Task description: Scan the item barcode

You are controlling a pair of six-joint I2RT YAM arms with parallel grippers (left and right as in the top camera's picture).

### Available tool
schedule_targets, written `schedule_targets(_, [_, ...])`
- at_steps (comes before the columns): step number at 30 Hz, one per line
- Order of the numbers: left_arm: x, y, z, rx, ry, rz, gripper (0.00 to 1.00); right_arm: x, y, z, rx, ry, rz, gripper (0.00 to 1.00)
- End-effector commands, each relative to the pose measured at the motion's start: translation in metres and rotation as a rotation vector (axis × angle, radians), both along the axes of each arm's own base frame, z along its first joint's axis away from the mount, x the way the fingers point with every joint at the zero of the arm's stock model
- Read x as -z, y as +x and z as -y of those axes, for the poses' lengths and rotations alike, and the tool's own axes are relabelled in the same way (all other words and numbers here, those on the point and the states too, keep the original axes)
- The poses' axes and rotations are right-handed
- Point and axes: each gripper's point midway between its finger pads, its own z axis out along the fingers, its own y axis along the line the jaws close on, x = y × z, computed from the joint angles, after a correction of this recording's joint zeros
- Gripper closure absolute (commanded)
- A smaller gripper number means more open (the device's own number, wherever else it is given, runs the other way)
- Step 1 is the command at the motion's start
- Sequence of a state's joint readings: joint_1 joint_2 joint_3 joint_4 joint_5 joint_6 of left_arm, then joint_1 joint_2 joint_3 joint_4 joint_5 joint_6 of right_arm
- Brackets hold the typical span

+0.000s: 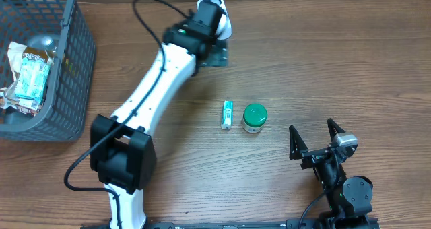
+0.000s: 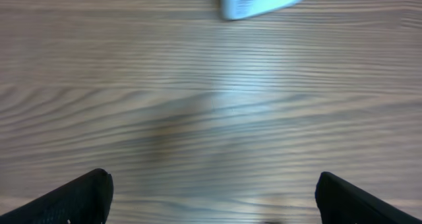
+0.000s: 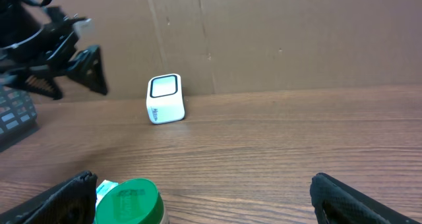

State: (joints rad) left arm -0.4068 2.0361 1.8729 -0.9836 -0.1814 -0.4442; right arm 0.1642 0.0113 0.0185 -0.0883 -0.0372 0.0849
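Scanner [image 2: 260, 0] sits just ahead of my left jaws, spread wide above the tabletop [image 2: 211, 118]; my right jaws stand spread too, green-lidded jar [image 3: 128, 201] beside one tip.

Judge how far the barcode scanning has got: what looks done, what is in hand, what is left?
Done: a small tube and a green-lidded jar lie out on the table; whether they were scanned cannot be told. In hand: nothing; the left gripper hangs open near the white scanner, the right gripper is open and empty. Left: packets sit in the basket.
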Motion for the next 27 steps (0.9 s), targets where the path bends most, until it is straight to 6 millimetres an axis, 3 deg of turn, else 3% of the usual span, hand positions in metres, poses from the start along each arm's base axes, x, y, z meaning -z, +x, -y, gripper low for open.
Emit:
schedule_targets(1, [-0.009,0.003,-0.031,-0.047,0.033,-0.001,0.00,0.002,0.000,0.000,0.001,-0.003,0.004,0.00])
schedule_targets(6, [-0.009,0.010,-0.060,-0.109,0.034,-0.006,0.00,0.002,0.000,0.000,0.001,-0.003,0.004,0.00])
schedule_targets(10, [-0.009,0.012,-0.070,-0.129,0.034,-0.006,0.00,0.002,0.000,0.000,0.001,-0.003,0.004,0.00])
schedule_targets(27, [-0.009,0.012,-0.071,-0.132,0.034,-0.006,0.00,0.002,0.000,0.000,0.001,-0.003,0.004,0.00])
